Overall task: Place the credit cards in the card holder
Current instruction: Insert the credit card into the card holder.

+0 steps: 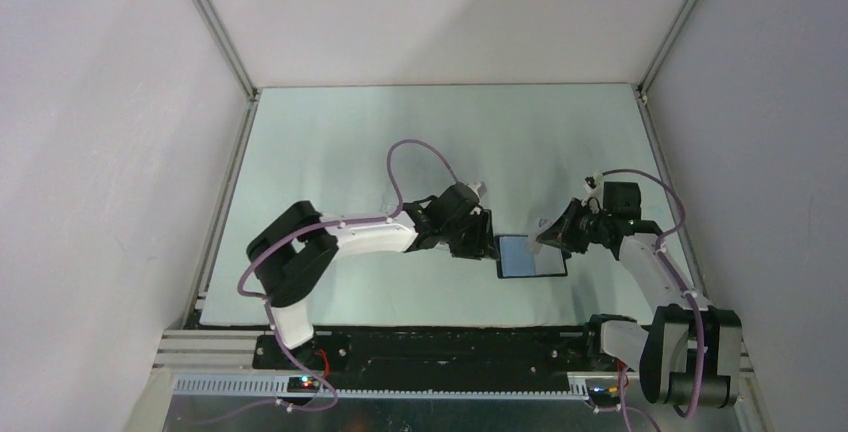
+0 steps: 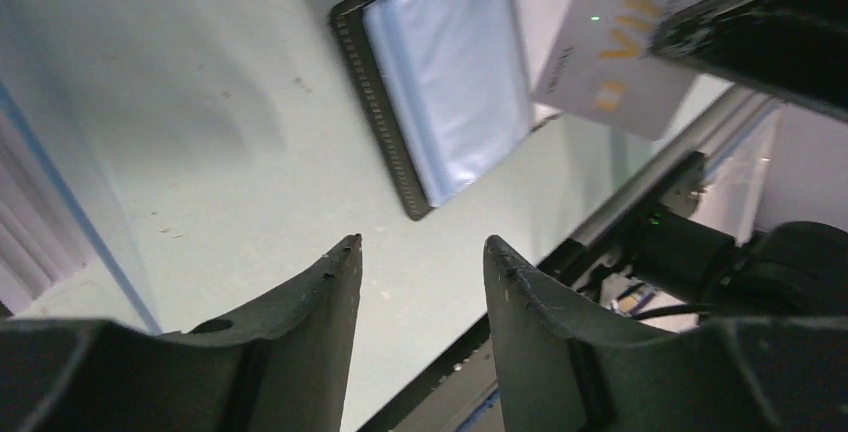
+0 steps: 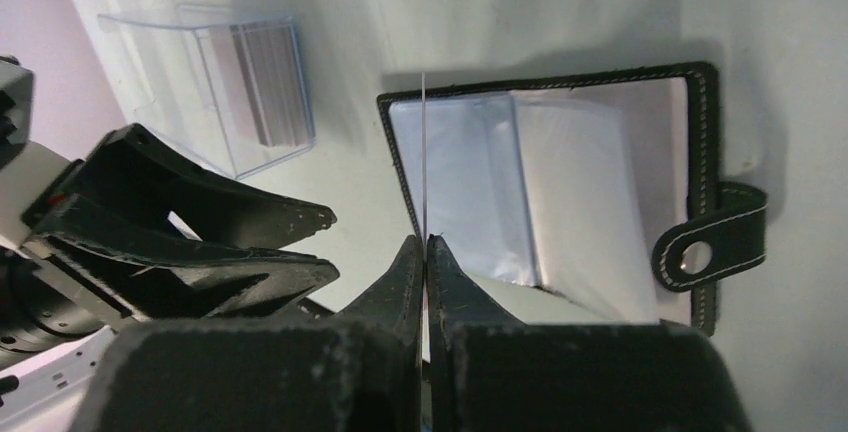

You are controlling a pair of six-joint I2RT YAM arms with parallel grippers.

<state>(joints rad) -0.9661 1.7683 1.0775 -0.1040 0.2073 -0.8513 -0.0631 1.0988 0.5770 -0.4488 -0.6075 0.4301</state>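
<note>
As one looks outward from the near edge of the tabletop [image 1: 400, 132], the items stand as follows.

Item: right pincer [image 3: 424, 247]. Pressed together on one credit card [image 2: 620, 52], which is held on edge and shows as a thin line from that wrist's own camera. The left wrist view shows its pale face with gold "VIP" lettering. The card hangs over the card holder, one corner above the inner pocket. Whether it touches, I cannot tell.

Item: card holder [image 3: 540, 192]. Black wallet, lying open and flat on the tabletop between the two pincers, toward the near side. Contents: pale grey-blue pockets, one clear leaf lifting a little, no card visibly seated. Snap tab [image 3: 710, 242] lies loose at one side.

Item: left pincer [image 2: 422, 262]. Fingers spread, nothing between them. It hovers just short of the wallet's stitched edge and is not on it.

Item: clear plastic box [image 3: 160, 72]. On the tabletop beyond the left pincer, as the right wrist sees it. Contents: a small stack of spare credit cards [image 3: 270, 87], standing on edge against one wall.

Step in hand, by my reckoning: inserting a card, which is picked up but not yet seated. The next move calls for laying the card's leading edge at a pocket mouth at a shallow angle and sliding it home. The left pincer looks placed to pin the wallet against skidding. The boxed stack would follow.
</note>
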